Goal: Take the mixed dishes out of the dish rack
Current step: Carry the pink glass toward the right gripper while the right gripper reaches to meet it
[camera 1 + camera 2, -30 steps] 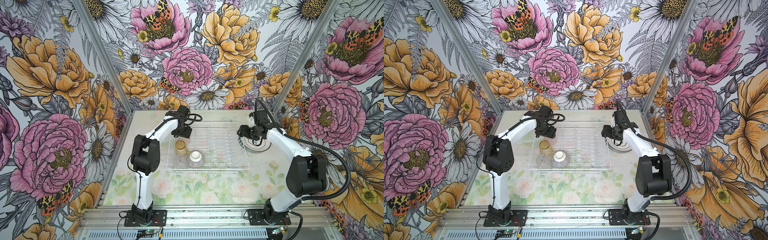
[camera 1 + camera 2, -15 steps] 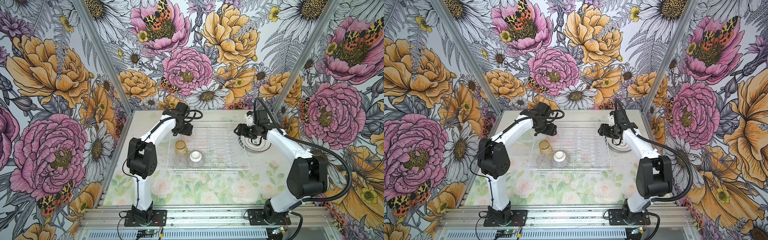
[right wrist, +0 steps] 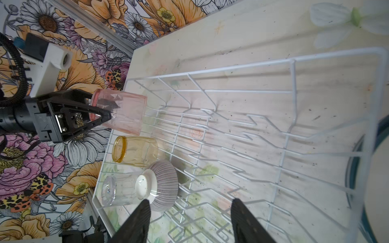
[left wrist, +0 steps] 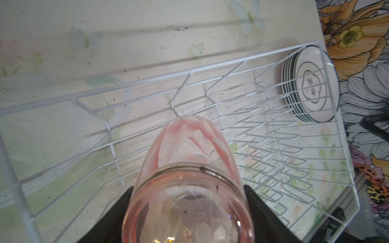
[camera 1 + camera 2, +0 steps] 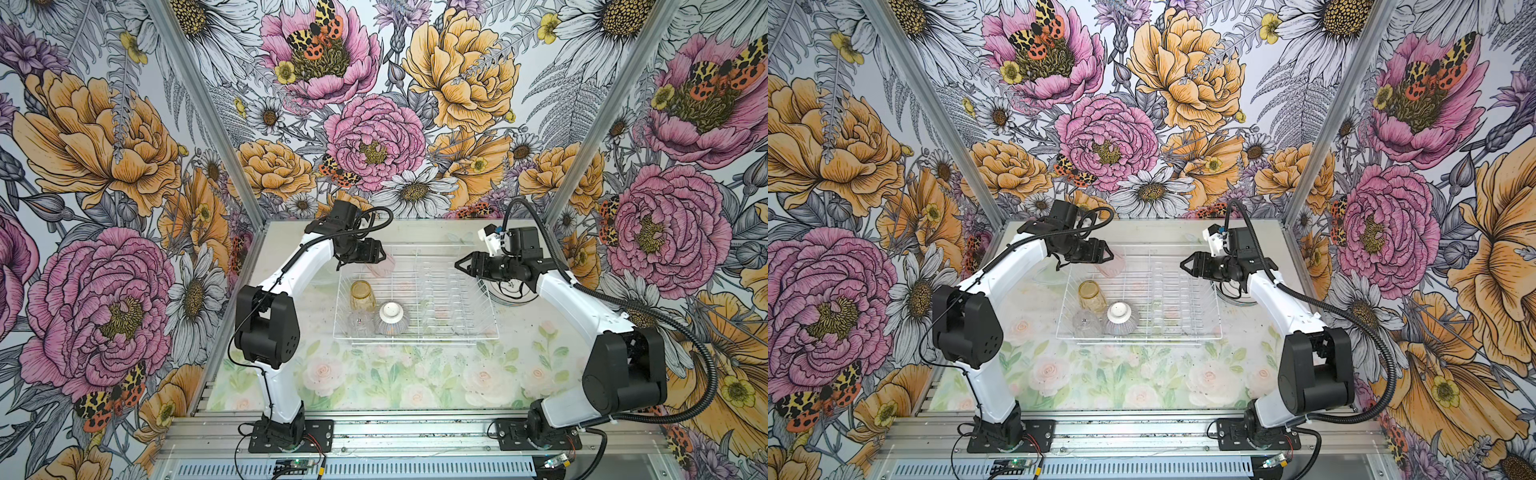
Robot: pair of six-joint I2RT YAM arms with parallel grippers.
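Observation:
The dish rack (image 5: 415,337) is a white wire basket in mid-table. My left gripper (image 5: 380,257) is shut on a pink tumbler (image 4: 189,178), held tilted over the rack's far left corner (image 3: 124,113). An amber tumbler (image 5: 362,293), a clear tumbler (image 5: 360,324) and an upturned ribbed bowl (image 5: 391,318) sit in the rack's left part. My right gripper (image 5: 457,264) hangs open and empty over the rack's right side, its fingertips (image 3: 145,205) apart above bare prongs. Several dark-rimmed plates (image 4: 311,84) are stacked on the table outside the rack's right wall.
The flowered side and back walls stand close around the table (image 5: 374,386). A faint clear round dish (image 4: 21,105) seems to lie on the table left of the rack. The right arm's black cable (image 5: 536,216) loops above the plates.
My right gripper has moved left from above the plate stack to over the rack's right side, its jaws narrowing a little. The left gripper with the pink tumbler has risen.

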